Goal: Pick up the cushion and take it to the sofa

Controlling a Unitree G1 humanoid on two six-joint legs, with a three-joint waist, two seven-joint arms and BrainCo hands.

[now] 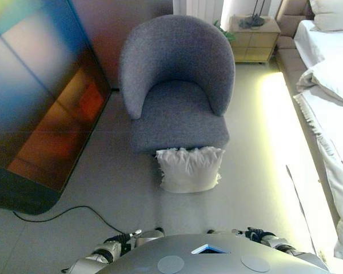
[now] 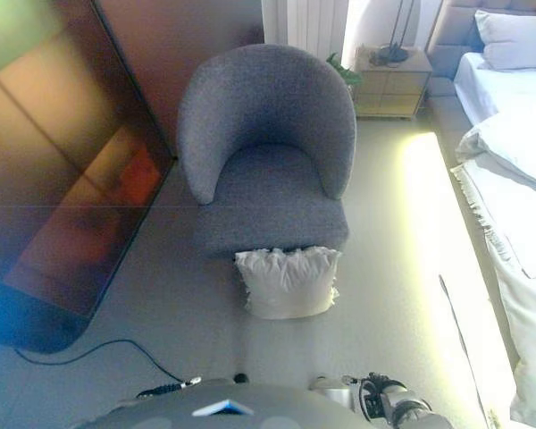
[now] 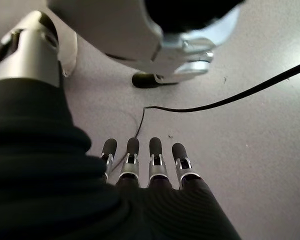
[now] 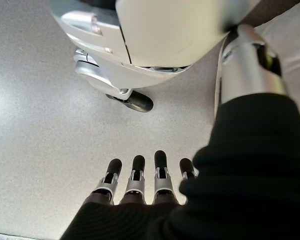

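Both hands are hung low at the robot's sides over the floor (image 1: 103,188), and nothing is held by either: the left hand (image 3: 155,200) is seen in its wrist view with fingers (image 3: 156,160) straight and relaxed above the grey floor, and the right hand (image 4: 135,200) is shown the same way, fingers (image 4: 138,175) extended and empty. A white cushion (image 1: 190,169) with a ruffled top edge is stood on the floor, leaned against the front of the seat of a grey armchair (image 1: 177,85). A large dark panel (image 1: 34,103) is seen at the left. A bed (image 1: 331,114) with white bedding is set along the right, well apart from the cushion, and a small bedside cabinet (image 1: 254,39) is placed behind the armchair.
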